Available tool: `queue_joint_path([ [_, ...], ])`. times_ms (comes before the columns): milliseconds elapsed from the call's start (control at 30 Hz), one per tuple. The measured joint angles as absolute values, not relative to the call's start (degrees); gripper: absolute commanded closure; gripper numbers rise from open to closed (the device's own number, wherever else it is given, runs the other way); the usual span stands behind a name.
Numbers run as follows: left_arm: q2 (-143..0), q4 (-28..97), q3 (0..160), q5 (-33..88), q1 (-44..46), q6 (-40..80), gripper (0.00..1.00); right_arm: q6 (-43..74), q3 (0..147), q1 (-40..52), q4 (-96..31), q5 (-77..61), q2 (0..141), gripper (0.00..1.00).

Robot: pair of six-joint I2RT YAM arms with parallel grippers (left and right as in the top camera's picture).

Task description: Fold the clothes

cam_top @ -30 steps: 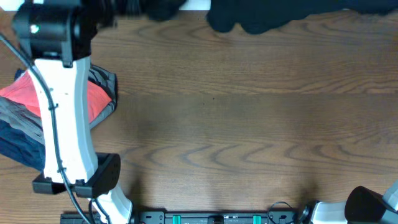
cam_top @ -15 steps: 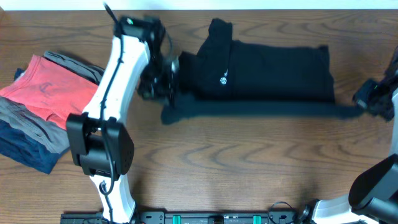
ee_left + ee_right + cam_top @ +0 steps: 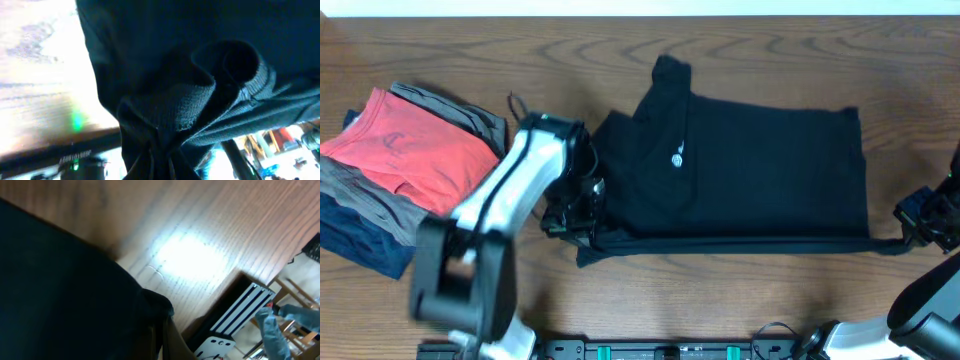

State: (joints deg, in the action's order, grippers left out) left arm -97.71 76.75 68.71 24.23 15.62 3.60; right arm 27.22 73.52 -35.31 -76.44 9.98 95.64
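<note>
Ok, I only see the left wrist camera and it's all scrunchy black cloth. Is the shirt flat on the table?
Observer: Mostly; overhead, the black shirt lies spread on the table, white emblem facing up.
Operator: Where's the other arm?
Observer: The right gripper is at the shirt's near right corner, cloth pinched in it.
Operator: Anything else there?
Observer: A folded pile, coral-red on top, sits left of the left gripper.
</note>
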Motion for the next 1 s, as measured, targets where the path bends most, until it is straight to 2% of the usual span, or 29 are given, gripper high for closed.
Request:
queue_joint_path([
  [267,-87.35,59.99,66.48,23.42,15.64,8.49,0.94,25.82,70.76,-34.44,-67.33,5.61,94.54,0.99],
  [467,-88.27,45.65,66.22,21.69,15.64,11.14,0.93,24.32,66.85,-30.2,-54.78,1.91,94.5,0.96],
  [533,-89.25,43.24,66.22,20.91,15.62,11.66,0.93,24.03,65.52,-28.84,-50.72,1.15,94.5,0.94],
  [800,-96.64,35.83,66.17,19.14,15.53,12.27,0.87,23.66,62.37,-25.96,-43.29,0.49,94.5,0.97],
  [833,-97.51,34.54,66.15,19.09,15.53,12.27,0.84,23.66,62.24,-25.98,-42.92,0.51,94.5,0.96],
  [867,-98.19,33.3,66.13,19.07,15.53,12.21,0.74,23.66,62.19,-25.98,-42.63,0.51,94.5,0.91],
  [900,-98.65,32.18,66.11,19.05,15.53,12.03,0.57,23.83,62.17,-25.98,-42.33,0.49,94.5,0.83],
  [933,-98.91,30.94,66.06,18.85,15.53,12.38,0.35,23.42,62.17,-25.96,-42.22,0.6,94.5,0.7],
  [967,-98.96,30.15,66.06,18.74,15.49,12.38,0.23,23.83,62.17,-25.98,-42.17,0.89,94.48,0.62],
  [1000,-98.94,29.43,66.06,18.63,15.44,12.29,0.18,23.77,62.17,-25.98,-42.13,1.1,94.48,0.54],
])
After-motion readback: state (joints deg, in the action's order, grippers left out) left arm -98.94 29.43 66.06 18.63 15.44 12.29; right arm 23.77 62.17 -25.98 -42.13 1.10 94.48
